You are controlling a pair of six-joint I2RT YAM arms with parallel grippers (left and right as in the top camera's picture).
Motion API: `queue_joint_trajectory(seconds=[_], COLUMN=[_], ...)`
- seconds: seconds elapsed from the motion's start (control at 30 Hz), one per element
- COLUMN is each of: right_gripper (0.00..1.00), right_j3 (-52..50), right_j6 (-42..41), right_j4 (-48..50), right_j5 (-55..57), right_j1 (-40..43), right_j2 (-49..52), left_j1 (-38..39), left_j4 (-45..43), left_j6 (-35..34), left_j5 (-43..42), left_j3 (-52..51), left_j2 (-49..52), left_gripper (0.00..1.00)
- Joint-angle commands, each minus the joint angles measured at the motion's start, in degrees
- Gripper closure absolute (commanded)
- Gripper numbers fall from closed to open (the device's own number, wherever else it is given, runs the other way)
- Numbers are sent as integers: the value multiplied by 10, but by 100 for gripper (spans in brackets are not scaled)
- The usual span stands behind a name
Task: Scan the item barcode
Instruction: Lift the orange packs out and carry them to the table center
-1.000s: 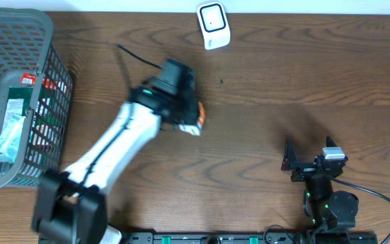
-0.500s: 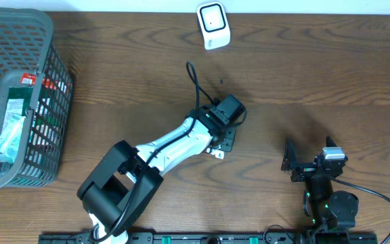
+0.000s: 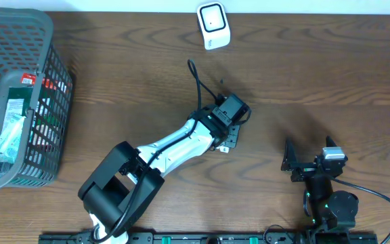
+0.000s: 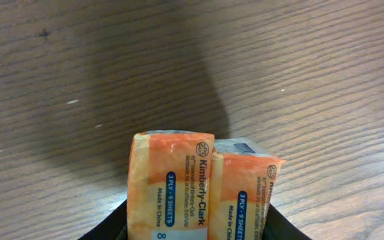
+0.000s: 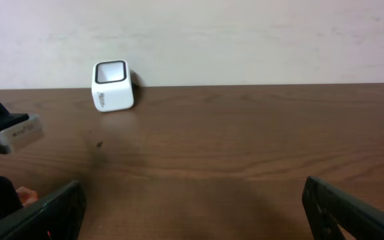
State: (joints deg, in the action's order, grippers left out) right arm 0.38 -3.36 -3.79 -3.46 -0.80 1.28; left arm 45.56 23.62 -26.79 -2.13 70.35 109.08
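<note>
The item is a twin pack of orange pocket tissues, and my left gripper is shut on it, a dark jaw on each side. The pack hangs just above the wooden table. In the overhead view the left gripper is near the table's middle and hides nearly all of the pack. No barcode shows on the pack's visible face. The white barcode scanner stands at the far edge, well beyond the left gripper, and also shows as the scanner in the right wrist view. My right gripper stands open and empty near the front right.
A grey mesh basket with several packaged goods fills the left end of the table. The left arm's black cable loops up behind the wrist. A pale wall runs behind the table's far edge.
The left arm has swung right from the table's left-centre to its middle, carrying the tissue pack. In the last half second it barely shifted. The right arm has not moved.
</note>
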Motion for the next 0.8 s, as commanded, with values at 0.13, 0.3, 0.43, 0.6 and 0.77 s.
queue_joint_trajectory(seconds=[0.13, 0.3, 0.43, 0.6, 0.77], right_gripper=[1, 1, 1, 1, 1], right_j3=[-1, -1, -1, -1, -1], right_j6=[7, 7, 7, 7, 7], right_j4=[-2, -2, -2, -2, -2], right_j5=[-5, -5, -5, -5, -5], right_j1=[3, 3, 3, 3, 3], right_j2=[1, 1, 1, 1, 1], left_j1=[4, 11, 26, 48, 55], left_j4=[-3, 8, 14, 22, 22], left_j6=[-23, -140, -151, -151, -151], left_j5=[14, 26, 75, 104, 108], left_j3=[2, 0, 0, 0, 0], left_j2=[-1, -1, -1, 2, 15], left_gripper=[73, 71, 70, 68, 46])
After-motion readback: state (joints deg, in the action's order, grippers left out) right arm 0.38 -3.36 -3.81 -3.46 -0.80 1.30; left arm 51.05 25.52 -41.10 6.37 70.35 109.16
